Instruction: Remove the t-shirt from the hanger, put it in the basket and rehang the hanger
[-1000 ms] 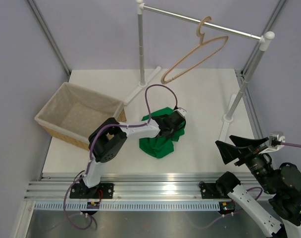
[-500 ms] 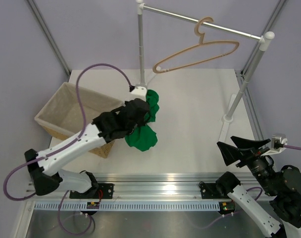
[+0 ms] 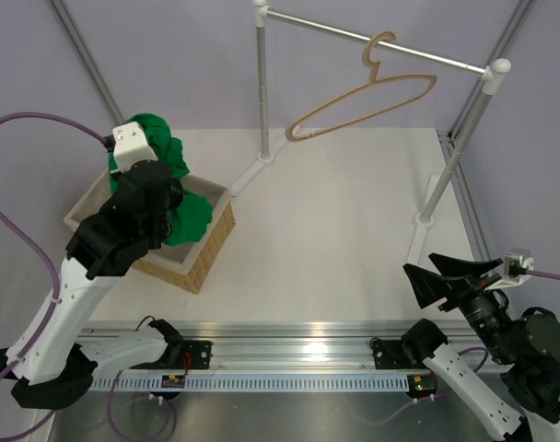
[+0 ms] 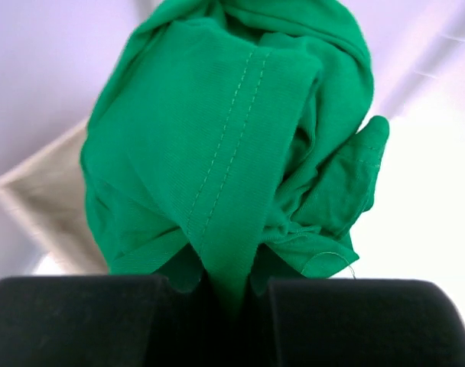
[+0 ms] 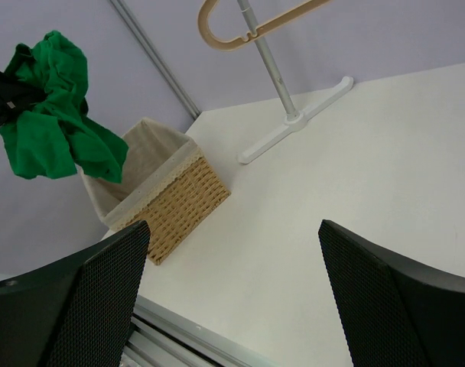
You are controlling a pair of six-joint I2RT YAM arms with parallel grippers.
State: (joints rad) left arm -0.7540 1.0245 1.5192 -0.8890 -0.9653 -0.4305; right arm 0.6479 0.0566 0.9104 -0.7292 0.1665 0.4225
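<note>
Green t-shirt (image 3: 174,152), bunched and clenched in left end effector (image 4: 221,298), hangs directly over wicker basket (image 3: 206,253) at 10 o'clock; hanger (image 3: 296,133) bare at 1 o'clock; right end effector (image 5: 232,298) released, farther off.

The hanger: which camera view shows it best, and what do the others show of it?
Top external: the whole hanger shows, bare, its hook over the rail. Right wrist catches only one curved end at its top edge. Left wrist shows none of it, just the green t-shirt and part of the basket.
</note>
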